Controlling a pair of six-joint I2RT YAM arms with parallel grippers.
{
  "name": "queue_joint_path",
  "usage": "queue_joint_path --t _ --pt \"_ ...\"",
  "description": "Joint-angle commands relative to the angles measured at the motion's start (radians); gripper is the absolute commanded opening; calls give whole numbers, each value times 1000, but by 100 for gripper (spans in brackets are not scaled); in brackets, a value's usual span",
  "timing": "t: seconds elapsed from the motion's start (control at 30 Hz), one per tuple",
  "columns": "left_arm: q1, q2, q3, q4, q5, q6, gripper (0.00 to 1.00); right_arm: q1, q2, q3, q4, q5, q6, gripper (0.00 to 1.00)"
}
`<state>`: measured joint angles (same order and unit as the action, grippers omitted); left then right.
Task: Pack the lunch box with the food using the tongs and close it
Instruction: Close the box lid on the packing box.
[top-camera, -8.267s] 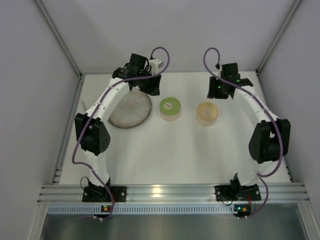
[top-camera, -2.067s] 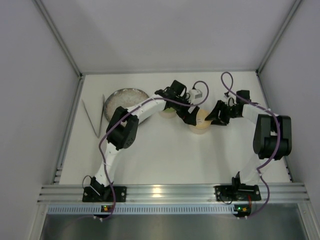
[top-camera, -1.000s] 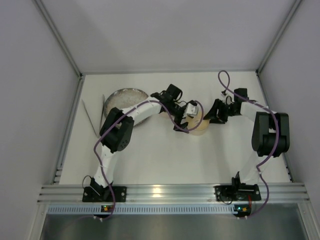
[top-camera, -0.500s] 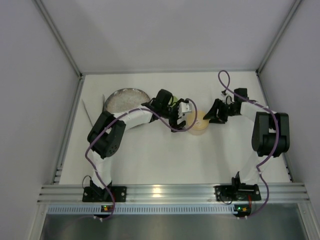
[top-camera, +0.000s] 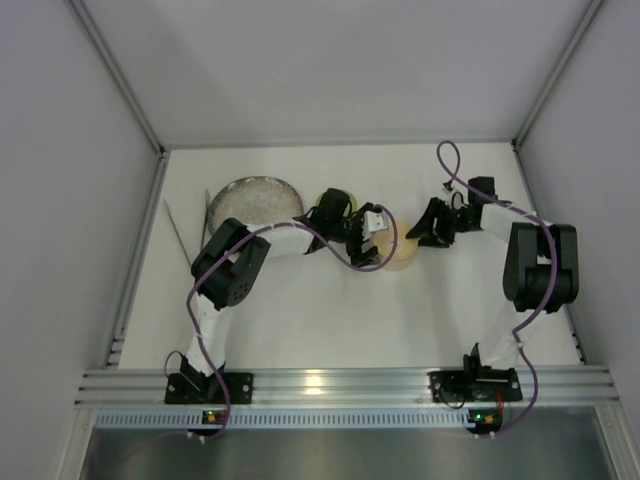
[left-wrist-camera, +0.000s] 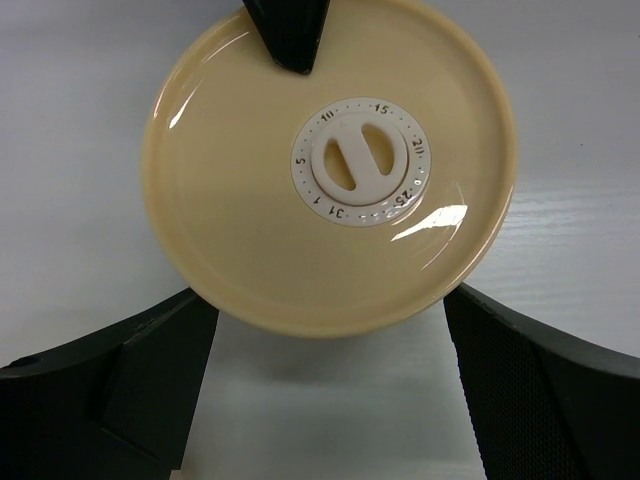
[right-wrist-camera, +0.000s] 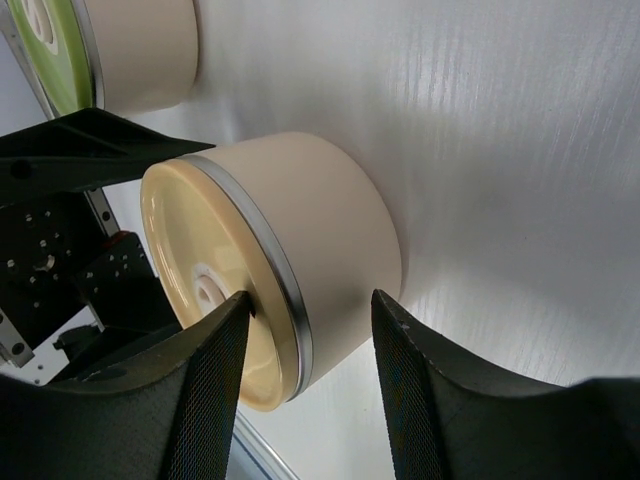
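Tan-lidded tin (left-wrist-camera: 330, 170) sat upright, lid up. My left pincer (left-wrist-camera: 328, 310) gaped astride it, released; my right pincer (right-wrist-camera: 308, 298) bracketed its rim, grip unclear to me. Tongs (top-camera: 183, 248) lay well left of it, V opening rearward.

The light is bright, cool and even, coming from overhead. From above, the white desk (top-camera: 330, 310) looks nearly washed out, the arms cast only faint, soft shadows, and a glare spot sits on the metal rail (top-camera: 315, 379) at 6 o'clock. The left wrist view is sharp: white highlights streak the glossy tan lid (left-wrist-camera: 230, 220) at 10 and 4 o'clock, and its grey shadow falls toward 6 o'clock. In the right wrist view the green lid (right-wrist-camera: 50, 50) at 11 o'clock looks slightly soft.
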<state>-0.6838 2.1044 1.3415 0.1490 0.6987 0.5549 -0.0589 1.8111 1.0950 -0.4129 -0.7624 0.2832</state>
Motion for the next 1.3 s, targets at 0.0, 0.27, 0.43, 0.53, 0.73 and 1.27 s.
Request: queue_joint_path --t 0.0,0.27,0.43,0.53,0.73,1.27 --pt "-5 19 -11 130 44 -7 99 8 45 19 42 71 -32 50" --pt "-5 58 -16 273 97 -84 99 18 48 -10 40 43 -33 50" --pt "-5 69 -15 290 131 -90 99 22 31 -38 45 46 -26 50" --pt "-6 71 1 297 156 -119 99 22 16 -60 46 40 -18 50" --pt "-8 85 73 253 180 -200 89 24 -22 -125 97 25 28 43" --pt "-26 126 116 253 153 -207 99 51 -32 -165 108 64 63 50"
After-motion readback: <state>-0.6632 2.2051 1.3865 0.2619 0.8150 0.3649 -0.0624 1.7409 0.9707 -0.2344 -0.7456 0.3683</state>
